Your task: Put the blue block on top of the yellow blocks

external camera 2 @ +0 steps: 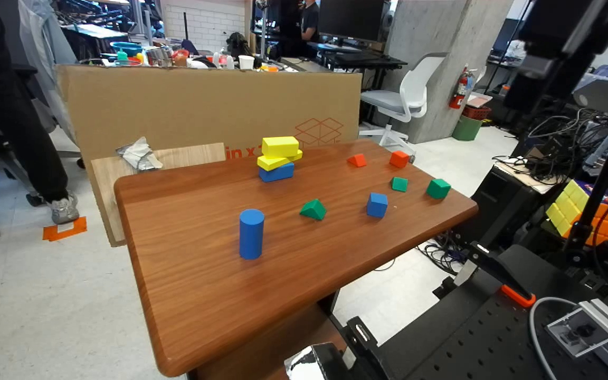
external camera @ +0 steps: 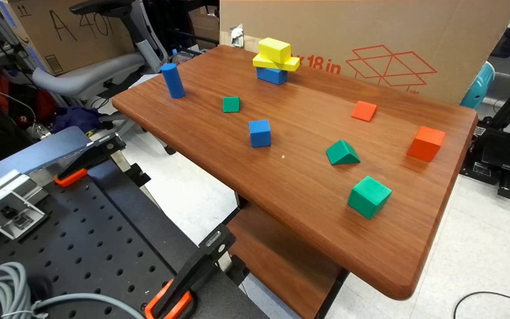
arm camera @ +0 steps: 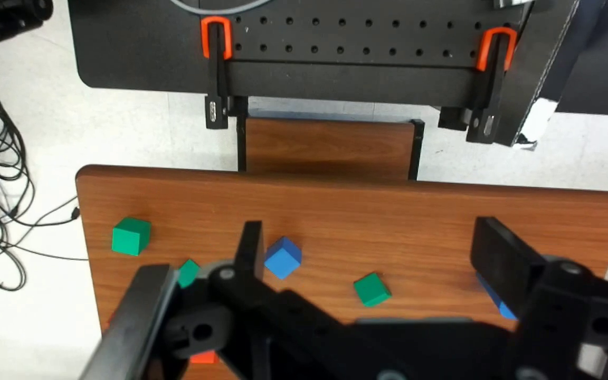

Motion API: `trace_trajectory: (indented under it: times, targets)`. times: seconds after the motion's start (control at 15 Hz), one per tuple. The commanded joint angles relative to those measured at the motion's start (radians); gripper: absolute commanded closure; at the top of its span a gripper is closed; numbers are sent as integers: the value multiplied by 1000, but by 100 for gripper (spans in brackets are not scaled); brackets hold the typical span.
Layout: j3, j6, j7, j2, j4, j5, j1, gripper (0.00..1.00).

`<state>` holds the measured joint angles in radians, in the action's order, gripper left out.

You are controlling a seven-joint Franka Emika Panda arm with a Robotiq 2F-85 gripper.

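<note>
- Blue cylinder (external camera: pixel 173 80): upright on the table (external camera: pixel 308 190), ten o'clock from the blue block (external camera: pixel 260 133) in an exterior view.
- Green wedge (external camera: pixel 231 104): between ten and eleven o'clock, nearer the blue block.
- Blue block: sitting on the table, well apart from the yellow blocks (external camera: pixel 275 53).
- Yellow blocks: stacked on a blue base piece (external camera: pixel 272 75), roughly twelve o'clock from the blue block.
- Second green wedge (external camera: pixel 342 153): just past three o'clock.
- Orange piece (external camera: pixel 364 110): between two and three o'clock; probably another wedge, though its shape reads poorly.
- Green cube (external camera: pixel 368 197): four o'clock.
- Orange cube (external camera: pixel 426 143): three o'clock, farthest right.
- Claw (arm camera: pixel 370 232): fingers spread wide in the wrist view, gripping nothing; the blue block shows in the gap.
</note>
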<state>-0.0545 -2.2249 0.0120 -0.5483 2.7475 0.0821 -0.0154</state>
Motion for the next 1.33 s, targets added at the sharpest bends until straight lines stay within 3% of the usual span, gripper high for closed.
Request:
trace_trajectory:
  times: [0.0,0.67,1.07,1.27]
  targets:
    - [18,-92,7,135,-68,-15,4,0]
    - [98,-232,27,463,-201,-30,69,0]
    - [123,-331,58,624,-272,-209,84,0]
    - [114,-366,112,709,-313,-246,78,0]
